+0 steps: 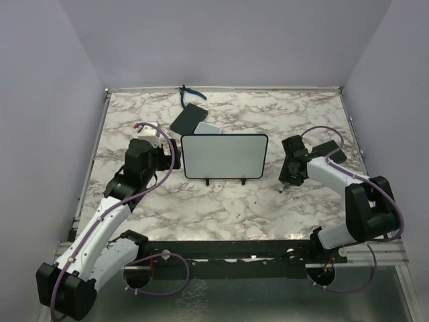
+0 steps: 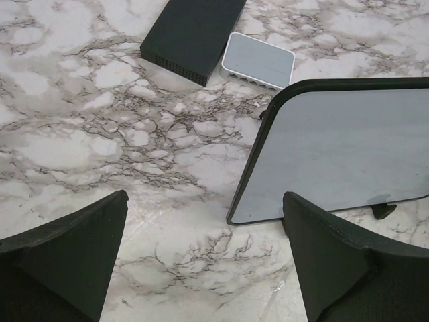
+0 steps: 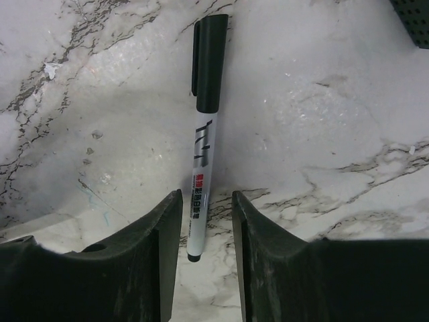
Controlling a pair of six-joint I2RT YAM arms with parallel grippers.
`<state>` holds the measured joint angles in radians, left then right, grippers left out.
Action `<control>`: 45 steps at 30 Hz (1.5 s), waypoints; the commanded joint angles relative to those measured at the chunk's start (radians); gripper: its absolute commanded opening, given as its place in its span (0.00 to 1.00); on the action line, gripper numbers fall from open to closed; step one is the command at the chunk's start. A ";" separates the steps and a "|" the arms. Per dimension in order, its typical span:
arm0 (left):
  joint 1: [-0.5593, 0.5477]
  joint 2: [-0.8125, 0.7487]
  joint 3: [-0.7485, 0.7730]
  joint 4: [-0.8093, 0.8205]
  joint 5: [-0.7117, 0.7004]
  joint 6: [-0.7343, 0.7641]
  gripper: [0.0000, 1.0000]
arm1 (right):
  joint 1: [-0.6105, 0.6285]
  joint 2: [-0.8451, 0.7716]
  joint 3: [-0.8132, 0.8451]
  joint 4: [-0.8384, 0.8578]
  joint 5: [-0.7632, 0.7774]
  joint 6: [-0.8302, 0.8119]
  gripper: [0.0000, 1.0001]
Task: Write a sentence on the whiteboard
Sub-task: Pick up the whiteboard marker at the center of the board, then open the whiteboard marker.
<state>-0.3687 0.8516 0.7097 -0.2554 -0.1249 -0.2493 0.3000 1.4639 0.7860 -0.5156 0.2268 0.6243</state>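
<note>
The whiteboard (image 1: 224,155) stands upright on its two black feet at the table's middle, and its white face is blank; no sentence shows on it. In the left wrist view its lower left corner (image 2: 348,147) lies just ahead. My left gripper (image 1: 167,159) is wide open and empty (image 2: 204,201), just left of the board. A black-capped white marker (image 3: 204,100) lies on the marble, also seen from above (image 1: 280,190). My right gripper (image 1: 287,180) is down at the table to the board's right. It is partly open (image 3: 206,194), with the marker's tail end between its fingers, nearer the left one.
A flat black box (image 1: 188,118) and a small grey-white pad (image 1: 207,128) lie behind the board's left end; both show in the left wrist view, the box (image 2: 191,30) and the pad (image 2: 258,60). Blue-handled pliers (image 1: 190,95) lie at the back wall.
</note>
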 commanded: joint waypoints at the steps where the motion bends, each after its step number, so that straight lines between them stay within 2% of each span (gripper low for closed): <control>1: -0.006 -0.007 -0.011 -0.008 -0.010 0.009 0.99 | 0.007 0.035 -0.003 0.037 -0.014 0.020 0.38; 3: -0.006 -0.003 -0.012 -0.008 -0.005 0.010 0.99 | 0.007 0.047 -0.008 0.045 -0.018 0.025 0.35; 6: -0.006 0.001 -0.011 -0.008 -0.004 0.013 0.99 | 0.007 0.038 -0.028 0.051 -0.007 0.038 0.23; 10: -0.009 0.002 -0.013 -0.007 0.017 0.017 0.97 | 0.006 -0.024 -0.042 0.029 0.020 0.044 0.13; 14: -0.104 -0.029 -0.024 -0.006 -0.005 0.035 0.96 | 0.007 -0.106 -0.026 -0.052 -0.004 0.025 0.01; 17: -0.227 -0.066 -0.022 -0.009 -0.082 0.077 0.96 | 0.006 -0.191 -0.007 -0.145 -0.082 0.004 0.01; 20: -0.317 -0.100 -0.019 0.002 -0.095 0.118 0.96 | 0.006 -0.284 0.016 -0.256 -0.251 -0.026 0.01; 23: -0.389 -0.113 -0.007 0.012 -0.033 0.208 0.96 | 0.007 -0.363 0.033 -0.363 -0.441 -0.069 0.01; 27: -0.497 -0.114 0.006 0.035 0.106 0.363 0.96 | 0.007 -0.394 0.069 -0.504 -0.649 -0.137 0.01; 30: -0.596 -0.059 0.017 0.075 0.190 0.422 0.96 | 0.008 -0.416 0.043 -0.492 -0.892 -0.173 0.01; 32: -0.669 0.014 0.041 0.077 0.198 0.456 0.95 | 0.014 -0.425 0.027 -0.485 -0.992 -0.188 0.01; 37: -0.852 0.151 0.081 0.093 0.185 0.533 0.95 | 0.099 -0.404 0.001 -0.460 -1.082 -0.182 0.01; 41: -0.915 0.213 0.069 0.099 0.211 0.591 0.96 | 0.222 -0.360 -0.021 -0.353 -1.164 -0.131 0.01; 45: -0.968 0.216 0.017 0.115 0.213 0.607 0.96 | 0.250 -0.301 -0.019 -0.330 -1.231 -0.159 0.01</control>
<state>-1.2957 1.0729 0.7586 -0.1749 0.0547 0.3000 0.5312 1.1305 0.7761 -0.8967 -0.8848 0.4744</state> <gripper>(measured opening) 0.957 0.036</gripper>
